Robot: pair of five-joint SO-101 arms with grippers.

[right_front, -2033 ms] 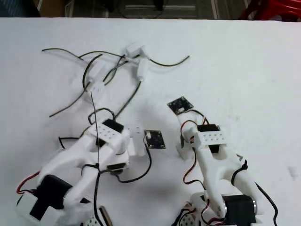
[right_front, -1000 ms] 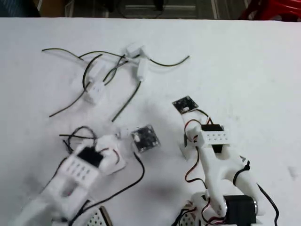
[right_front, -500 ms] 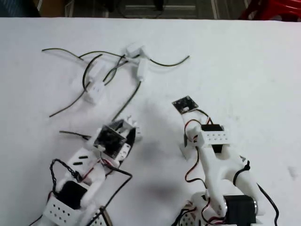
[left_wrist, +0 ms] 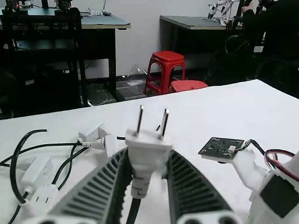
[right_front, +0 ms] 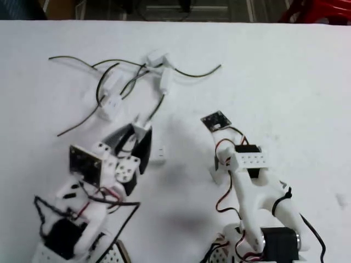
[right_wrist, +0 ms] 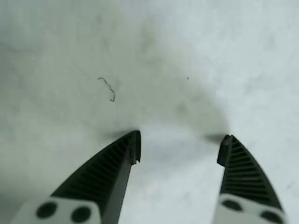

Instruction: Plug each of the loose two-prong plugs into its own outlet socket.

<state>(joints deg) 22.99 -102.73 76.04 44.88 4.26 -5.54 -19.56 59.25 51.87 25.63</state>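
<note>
My left gripper (left_wrist: 147,157) is shut on a white two-prong plug (left_wrist: 145,140), prongs pointing away from the wrist, black cord trailing back between the fingers. In the high view the left gripper (right_front: 141,129) sits raised at centre-left, just short of a white outlet socket (right_front: 111,107) among tangled black cords. A second socket block (right_front: 164,81) and another white plug (right_front: 156,57) lie farther back. My right gripper (right_wrist: 181,143) is open, fingertips on bare white table; in the high view the right gripper (right_front: 214,170) is right of centre.
A small white piece (right_front: 158,154) lies on the table between the arms. Loose black cords (right_front: 82,118) spread across the far left. The white table (right_front: 285,82) is bare at the right. Red stools (left_wrist: 166,70) and desks stand beyond the far edge.
The left arm swung back from low on the table and now stands raised, with the plug turned toward the sockets. The right arm has kept still.
</note>
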